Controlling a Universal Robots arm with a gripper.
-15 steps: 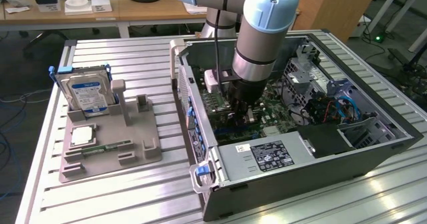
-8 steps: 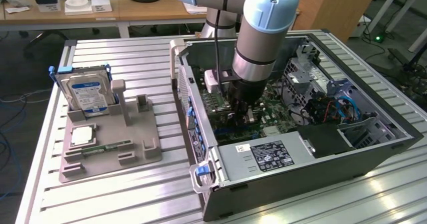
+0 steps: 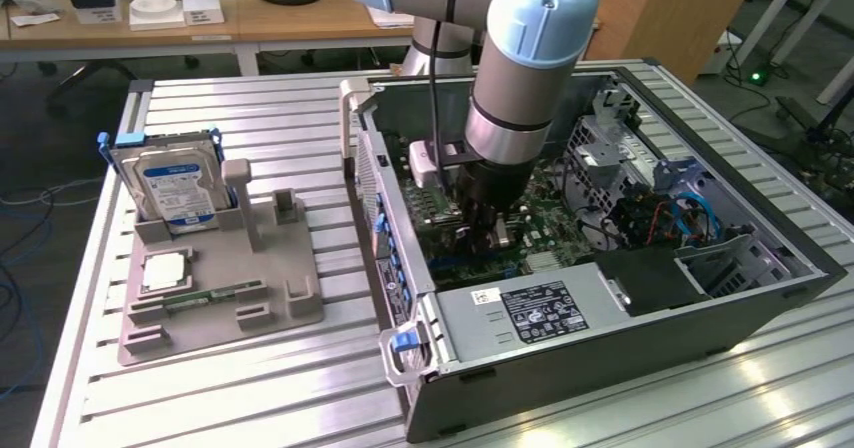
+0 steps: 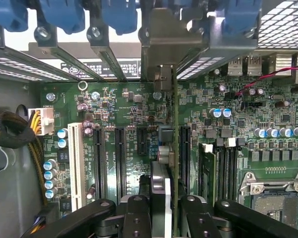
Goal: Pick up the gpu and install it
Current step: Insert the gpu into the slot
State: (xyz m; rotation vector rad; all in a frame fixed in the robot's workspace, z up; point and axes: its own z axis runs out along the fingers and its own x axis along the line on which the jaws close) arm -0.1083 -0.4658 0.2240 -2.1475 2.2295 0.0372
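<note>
You have the arm reaching down into the open computer case (image 3: 694, 298) on the bench (image 3: 240, 388), with the gripper (image 4: 161, 208) low over the green motherboard (image 4: 114, 114). Its fingers (image 4: 136, 213) are pinching the gpu (image 4: 164, 148), held upright on edge between them, its silvery bracket (image 4: 166, 34) up against the rear slot openings of the case. The card's lower edge sits among the long black expansion slots (image 4: 120, 158); you cannot tell whether it is fully seated. On the grey holder tray (image 3: 287, 308), at the exterior view's left, the hard drive (image 3: 174, 188) stands upright and a memory stick (image 3: 214, 295) stands on its long edge.
</note>
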